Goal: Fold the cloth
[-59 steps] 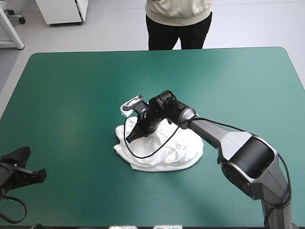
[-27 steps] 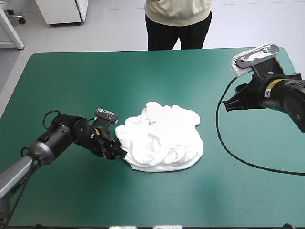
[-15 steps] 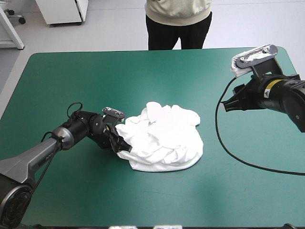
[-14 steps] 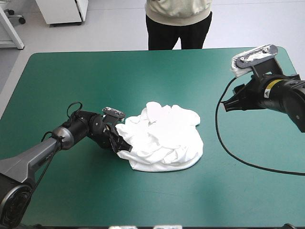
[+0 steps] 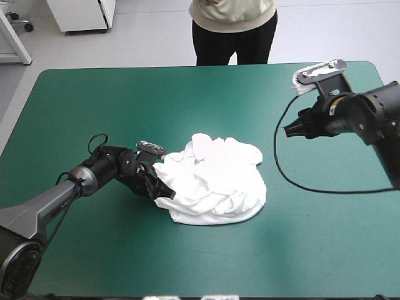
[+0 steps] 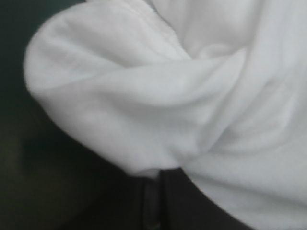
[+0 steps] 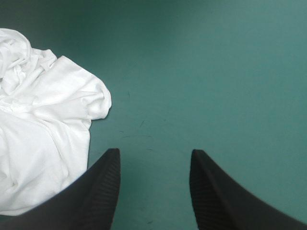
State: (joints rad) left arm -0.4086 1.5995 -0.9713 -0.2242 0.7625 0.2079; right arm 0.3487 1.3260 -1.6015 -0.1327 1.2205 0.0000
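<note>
Across the middle of the teal-green worktop [image 5: 94, 100], the white T-shirt [image 5: 215, 181] in a crumpled heap. At the heap's left edge, the left hand [image 5: 161, 190] low on the worktop, black fingers pinched together on a fold of the T-shirt. Well off to the right, toward the far edge, the right hand [image 5: 289, 132] raised, fingers partly open.

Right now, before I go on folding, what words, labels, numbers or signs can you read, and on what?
Nothing legible in any view.
T-shirt: plain white, no print showing.
Yellow sticker on the right arm's wrist: too small to read.
Teal-green cover: no markings.
</note>
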